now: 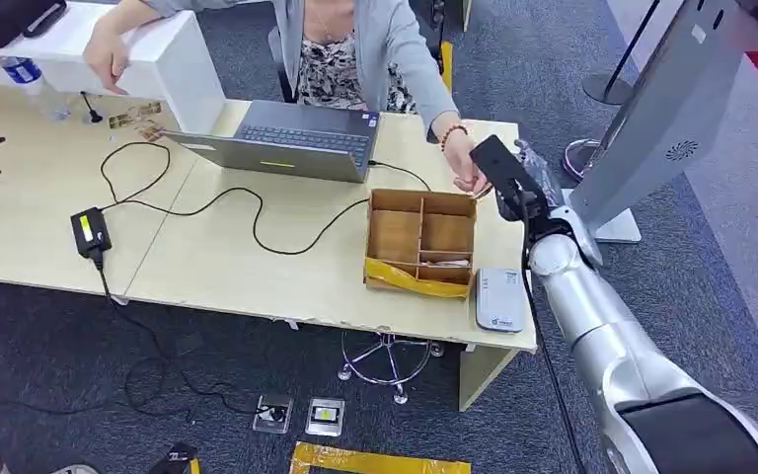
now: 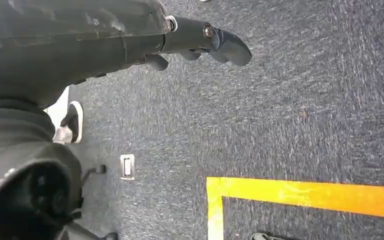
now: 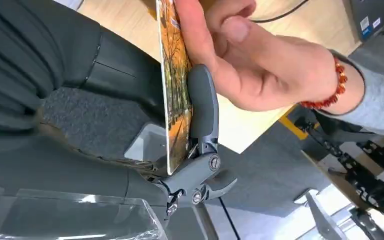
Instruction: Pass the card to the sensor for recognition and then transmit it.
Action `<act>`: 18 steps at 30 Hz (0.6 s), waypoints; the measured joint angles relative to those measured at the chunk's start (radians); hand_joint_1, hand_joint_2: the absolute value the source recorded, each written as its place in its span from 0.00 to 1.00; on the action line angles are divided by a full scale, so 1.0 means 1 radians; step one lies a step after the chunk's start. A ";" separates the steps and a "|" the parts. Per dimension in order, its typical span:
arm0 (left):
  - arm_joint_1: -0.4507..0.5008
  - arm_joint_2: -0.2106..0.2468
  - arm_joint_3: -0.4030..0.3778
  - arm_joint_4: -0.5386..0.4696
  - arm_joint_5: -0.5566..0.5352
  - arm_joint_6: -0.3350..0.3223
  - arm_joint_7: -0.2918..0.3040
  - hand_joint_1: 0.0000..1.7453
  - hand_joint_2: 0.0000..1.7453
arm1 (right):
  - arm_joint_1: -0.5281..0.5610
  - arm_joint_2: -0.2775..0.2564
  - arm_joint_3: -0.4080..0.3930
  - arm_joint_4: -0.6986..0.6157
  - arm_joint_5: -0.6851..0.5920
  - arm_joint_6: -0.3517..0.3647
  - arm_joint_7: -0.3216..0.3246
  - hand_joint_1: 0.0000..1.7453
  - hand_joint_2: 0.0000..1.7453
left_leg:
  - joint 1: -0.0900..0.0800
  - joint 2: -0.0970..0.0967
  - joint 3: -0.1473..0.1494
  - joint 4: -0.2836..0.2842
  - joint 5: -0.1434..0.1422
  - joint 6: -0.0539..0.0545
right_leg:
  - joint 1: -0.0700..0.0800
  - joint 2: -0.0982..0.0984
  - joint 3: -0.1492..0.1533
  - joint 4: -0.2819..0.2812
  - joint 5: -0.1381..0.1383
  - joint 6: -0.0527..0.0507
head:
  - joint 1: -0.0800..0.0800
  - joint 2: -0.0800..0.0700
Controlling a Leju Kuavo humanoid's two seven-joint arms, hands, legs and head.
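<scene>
Two hands, right hand [image 3: 190, 125] and person's hand [image 3: 250, 60], pinch the card [image 3: 176, 100].

Even, bright indoor light with soft shadows; both wrist views blur close up, the carpet [image 2: 300, 100] slightly smeared.

My right arm [image 1: 607, 336] is silver, built of rounded segments, with a black cable running along it to a dark wrist housing. On the right robot hand [image 3: 200, 150] I see a grey ribbed cover, a thick grey thumb and bright screw heads at the pivots. The left robot hand [image 2: 200, 42] shows dark blue-grey fingers [image 2: 232, 47] with one screw.
</scene>
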 joint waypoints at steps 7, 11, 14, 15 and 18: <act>0.003 0.000 -0.004 0.000 -0.007 -0.002 -0.001 0.00 0.00 | 0.001 -0.005 0.000 -0.009 0.008 -0.004 0.009 0.00 0.00 | 0.000 0.000 0.000 0.000 0.000 0.000 | 0.000 0.000 0.000 0.000 0.000 0.000 | 0.000 0.000; 0.003 0.000 -0.004 0.000 -0.007 -0.002 -0.001 0.00 0.00 | 0.002 -0.007 0.000 -0.009 0.024 -0.010 0.041 0.00 0.00 | 0.000 0.000 0.000 0.000 0.000 0.000 | 0.000 0.000 0.000 0.000 0.000 0.000 | 0.000 0.000; 0.003 0.001 -0.004 0.000 -0.007 -0.002 -0.001 0.00 0.00 | 0.001 -0.007 0.000 -0.009 0.028 -0.009 0.048 0.00 0.00 | 0.000 0.000 0.000 0.000 0.000 0.000 | 0.000 0.000 0.000 0.000 0.000 0.000 | 0.000 0.000; 0.003 0.001 -0.004 0.000 -0.007 -0.002 -0.001 0.00 0.00 | 0.002 -0.007 0.000 -0.009 0.029 -0.009 0.048 0.00 0.00 | 0.000 0.000 0.000 0.000 0.000 0.000 | 0.000 0.000 0.000 0.000 0.000 0.000 | 0.000 0.000; 0.003 0.001 -0.004 0.000 -0.006 -0.002 -0.001 0.00 0.00 | 0.003 -0.008 0.000 -0.011 0.053 -0.013 0.041 0.00 1.00 | 0.000 0.000 0.000 0.000 0.000 0.000 | 0.000 0.000 0.000 0.000 0.000 0.000 | 0.000 0.000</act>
